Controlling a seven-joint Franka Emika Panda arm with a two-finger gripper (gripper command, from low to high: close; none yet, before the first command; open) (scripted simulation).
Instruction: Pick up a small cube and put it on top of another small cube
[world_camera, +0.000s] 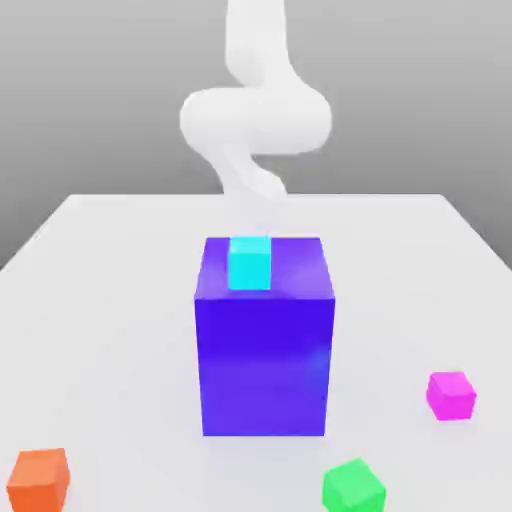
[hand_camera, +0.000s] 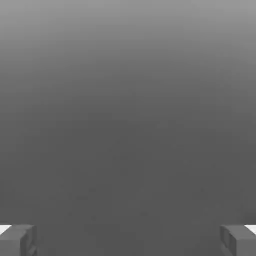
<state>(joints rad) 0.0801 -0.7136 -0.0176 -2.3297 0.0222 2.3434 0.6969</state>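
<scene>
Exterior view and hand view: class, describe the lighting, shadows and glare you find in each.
Exterior view: bright, even light; white arm nearly washed out, faint sheen on the blue block's front, no hard shadows. Hand view: dim grey gradient, jaws dark grey with small white patches.

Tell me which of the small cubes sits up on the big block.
The cyan cube: it rests on top of the blue-violet block, while the orange, green and magenta ones lie on the table.
</scene>
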